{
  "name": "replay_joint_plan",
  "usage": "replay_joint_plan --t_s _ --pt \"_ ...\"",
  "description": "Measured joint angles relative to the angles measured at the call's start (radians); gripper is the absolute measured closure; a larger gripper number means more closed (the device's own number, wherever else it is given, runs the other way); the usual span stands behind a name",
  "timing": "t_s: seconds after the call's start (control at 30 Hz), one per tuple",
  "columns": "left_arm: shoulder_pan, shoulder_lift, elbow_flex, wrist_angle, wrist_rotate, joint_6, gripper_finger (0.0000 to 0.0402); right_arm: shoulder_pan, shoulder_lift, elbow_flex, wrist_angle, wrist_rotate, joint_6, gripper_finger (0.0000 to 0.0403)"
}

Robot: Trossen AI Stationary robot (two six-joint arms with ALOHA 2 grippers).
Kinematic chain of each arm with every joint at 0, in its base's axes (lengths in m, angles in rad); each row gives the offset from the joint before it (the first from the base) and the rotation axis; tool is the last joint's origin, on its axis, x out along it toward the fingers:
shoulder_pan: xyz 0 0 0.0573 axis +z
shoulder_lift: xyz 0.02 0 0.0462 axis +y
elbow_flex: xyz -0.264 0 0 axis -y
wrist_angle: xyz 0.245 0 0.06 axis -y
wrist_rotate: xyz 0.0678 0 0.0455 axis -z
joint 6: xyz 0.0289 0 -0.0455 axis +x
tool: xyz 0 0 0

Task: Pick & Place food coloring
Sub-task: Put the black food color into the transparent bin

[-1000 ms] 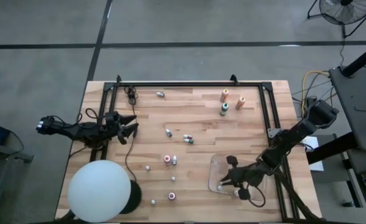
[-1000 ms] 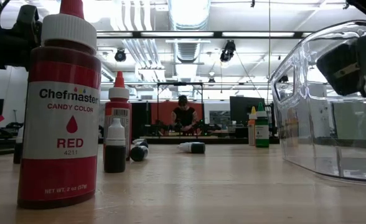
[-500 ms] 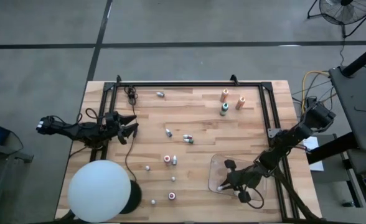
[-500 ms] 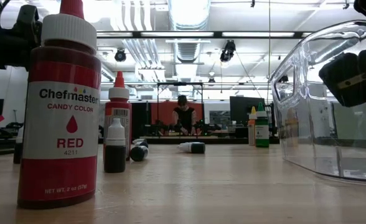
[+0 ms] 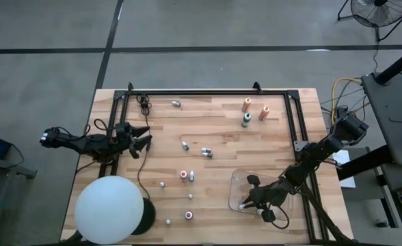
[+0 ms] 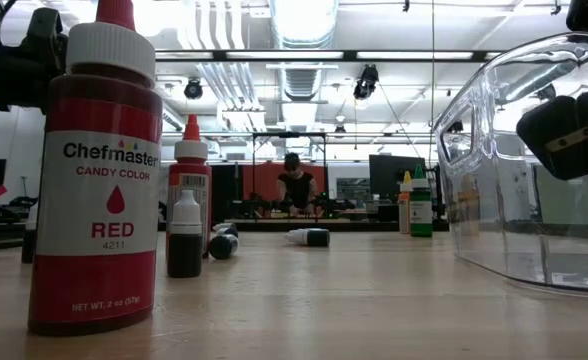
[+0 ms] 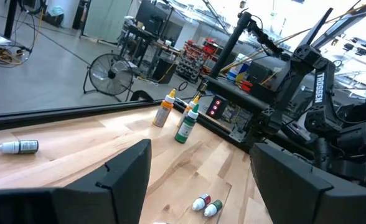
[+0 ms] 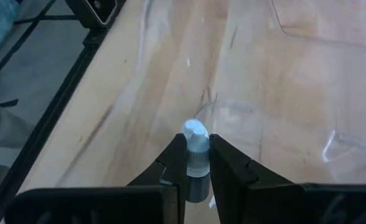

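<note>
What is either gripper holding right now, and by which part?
The right gripper pinches a small white-capped food coloring bottle just below its cap, over the clear tray. The left gripper is open and holds nothing.

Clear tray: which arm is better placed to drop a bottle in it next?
Right. The right hand is shut on a white-capped bottle over the clear tray; the left hand waits open at the table's left edge.

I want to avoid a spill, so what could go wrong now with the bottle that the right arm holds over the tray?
1. The right gripper pinches the small white-capped bottle only near its cap, so it may slip or tip on release.
2. The fingers sit inside the clear tray, close to its wall, and may nudge the tray when they pull out.
</note>
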Motion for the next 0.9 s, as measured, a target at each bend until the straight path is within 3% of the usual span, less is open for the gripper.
replay_joint_plan --t_s 0.63,0.9 --pt "0.000 0.000 0.000 0.000 0.000 0.000 0.0157 0.001 0.001 -0.009 0.038 -0.024 -0.013 0.0362" --pt "0.000 0.000 0.000 0.000 0.000 0.000 0.0157 0.001 0.001 -0.009 0.040 -0.024 -0.013 0.0330"
